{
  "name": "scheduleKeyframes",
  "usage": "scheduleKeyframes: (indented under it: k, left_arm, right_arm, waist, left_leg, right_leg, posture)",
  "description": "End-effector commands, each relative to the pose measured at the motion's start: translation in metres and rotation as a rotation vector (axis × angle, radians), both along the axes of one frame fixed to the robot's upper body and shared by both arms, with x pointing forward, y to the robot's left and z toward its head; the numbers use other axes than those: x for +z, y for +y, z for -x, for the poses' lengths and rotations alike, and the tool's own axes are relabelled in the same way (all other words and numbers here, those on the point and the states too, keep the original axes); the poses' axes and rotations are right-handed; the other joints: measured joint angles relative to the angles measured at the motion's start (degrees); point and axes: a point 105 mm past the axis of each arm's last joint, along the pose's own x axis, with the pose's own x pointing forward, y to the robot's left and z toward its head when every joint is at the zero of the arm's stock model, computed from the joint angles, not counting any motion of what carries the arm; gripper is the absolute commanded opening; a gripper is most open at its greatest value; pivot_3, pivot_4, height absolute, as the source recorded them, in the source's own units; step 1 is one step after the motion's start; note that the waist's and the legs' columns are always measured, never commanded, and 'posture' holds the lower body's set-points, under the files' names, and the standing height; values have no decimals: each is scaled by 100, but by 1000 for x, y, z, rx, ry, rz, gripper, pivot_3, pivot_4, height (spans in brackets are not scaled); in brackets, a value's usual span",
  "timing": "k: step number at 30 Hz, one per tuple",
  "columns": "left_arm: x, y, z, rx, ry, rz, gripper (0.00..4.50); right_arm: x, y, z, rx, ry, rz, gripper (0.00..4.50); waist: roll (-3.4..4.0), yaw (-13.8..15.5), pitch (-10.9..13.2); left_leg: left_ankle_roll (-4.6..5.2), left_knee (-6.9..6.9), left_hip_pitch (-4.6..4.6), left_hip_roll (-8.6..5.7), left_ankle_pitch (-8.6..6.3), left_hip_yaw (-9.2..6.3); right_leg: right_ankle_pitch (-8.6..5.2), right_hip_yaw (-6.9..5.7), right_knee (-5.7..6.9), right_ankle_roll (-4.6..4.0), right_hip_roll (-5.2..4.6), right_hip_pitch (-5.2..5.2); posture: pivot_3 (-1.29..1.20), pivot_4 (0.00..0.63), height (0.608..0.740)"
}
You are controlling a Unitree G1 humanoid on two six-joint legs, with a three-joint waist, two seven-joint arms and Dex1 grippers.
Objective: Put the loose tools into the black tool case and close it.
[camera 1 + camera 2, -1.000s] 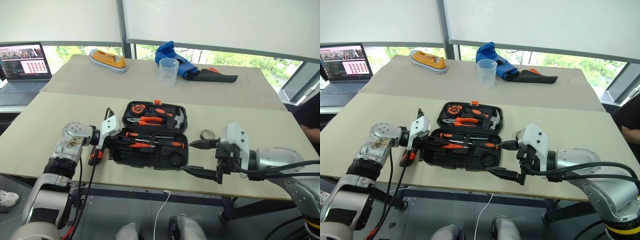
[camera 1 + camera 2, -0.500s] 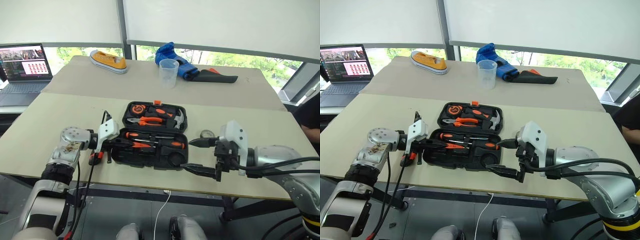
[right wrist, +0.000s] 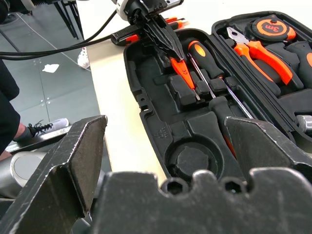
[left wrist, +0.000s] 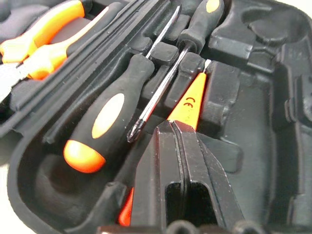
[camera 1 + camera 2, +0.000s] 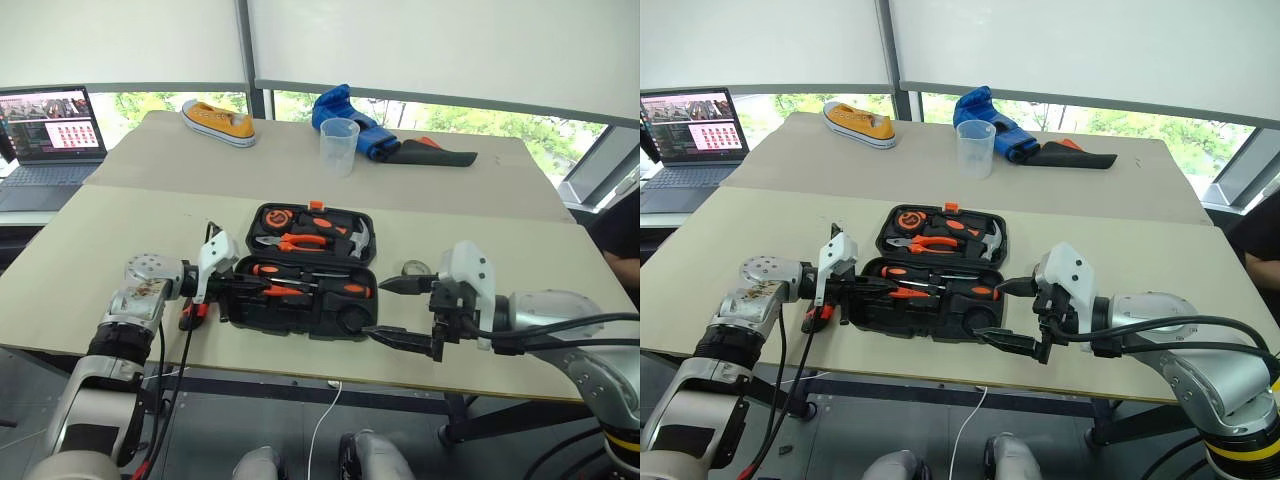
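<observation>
Pinching utility knife (claw closed)

The black tool case is lying open mid-table, taking up the way between both arms. A tape roll is sitting just off its right side. Bare table is stretching toward the left edge and the front-right corner.

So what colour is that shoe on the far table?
Yellow-orange with a white sole: shoe, clearest in the left eye view.
</observation>
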Motion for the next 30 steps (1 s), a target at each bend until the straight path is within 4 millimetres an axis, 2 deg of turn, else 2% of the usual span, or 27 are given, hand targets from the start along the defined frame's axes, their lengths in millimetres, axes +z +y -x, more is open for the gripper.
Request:
scheduleKeyframes:
  k: [1,5,7,11,12,13,16,20,23,25,27,30]
  left_arm:
    - [-11,1,3,-2,15,-40,42]
    - [0,9,4,28,-17,-19,42]
    - [18,18,6,76,-31,24,42]
    - [59,52,23,252,-53,149,995]
    - [65,68,33,334,-53,179,1492]
    - [70,78,40,389,-51,195,1797]
    - [63,115,74,589,-26,208,2863]
    - [49,131,107,751,2,205,4377]
    - [32,128,129,829,41,180,4445]
    - [24,126,135,887,72,158,4445]
    - [21,126,129,932,73,121,4445]
    - [23,124,107,1027,92,129,4445]
  right_arm:
    - [9,3,1,21,-48,-13,4500]
    - [9,4,1,31,-49,-15,4500]
    - [10,6,0,42,-54,-17,4500]
    - [16,11,-6,77,-76,-42,4500]
    - [17,14,-7,96,-75,-52,4500]
    - [18,15,-8,110,-73,-58,4500]
    - [18,23,-7,187,-50,-69,4500]
    - [17,28,-9,246,-39,-66,4500]
    - [17,30,-10,283,-33,-60,4500]
    - [17,31,-11,301,-32,-54,4500]
    - [16,31,-12,310,-34,-46,4500]
    - [14,30,-12,311,-39,-33,4500]
  waist:
    - [0,-1,0]
    - [0,-8,0]
    - [0,-38,0]
    - [-5,-140,3]
    - [-5,-153,4]
    - [-5,-178,4]
    - [1,-179,5]
    - [6,-99,9]
    - [7,9,9]
    - [8,19,9]
    - [7,45,9]
    - [8,72,9]
  left_leg:
    - [0,0,0,0,0,0]
    - [0,-1,0,1,0,0]
    - [0,-1,0,2,0,0]
    - [-1,-3,-9,9,0,0]
    - [-2,-6,-8,13,1,0]
    - [-3,-7,-7,14,0,0]
    - [-4,-26,2,13,1,4]
    - [-6,-42,4,11,0,12]
    - [-7,-40,0,9,-1,13]
    - [-9,-44,-1,10,-2,14]
    - [-9,-43,-2,9,-1,13]
    - [-15,-47,0,9,2,10]
  right_leg:
    - [-3,0,0,6,0,0]
    - [-6,1,1,11,0,1]
    - [-6,2,0,11,1,0]
    - [-7,6,4,11,5,-21]
    - [-7,6,5,10,4,-22]
    - [-7,8,5,10,2,-23]
    - [-11,11,-2,14,-2,-25]
    - [-20,7,-6,20,-5,-28]
    - [-19,-1,-11,16,-9,-27]
    - [-7,2,-32,-1,-8,-25]
    - [1,-2,-34,-10,-8,-21]
    - [2,-5,-32,-12,-5,-20]
  posture:
    - [0,150,724]
    - [0,150,724]
    - [0,150,724]
    - [0,150,724]
    - [0,150,724]
    - [0,150,724]
    - [0,150,724]
    - [0,150,724]
    - [0,150,724]
    - [0,150,724]
    - [0,150,724]
    - [0,150,724]
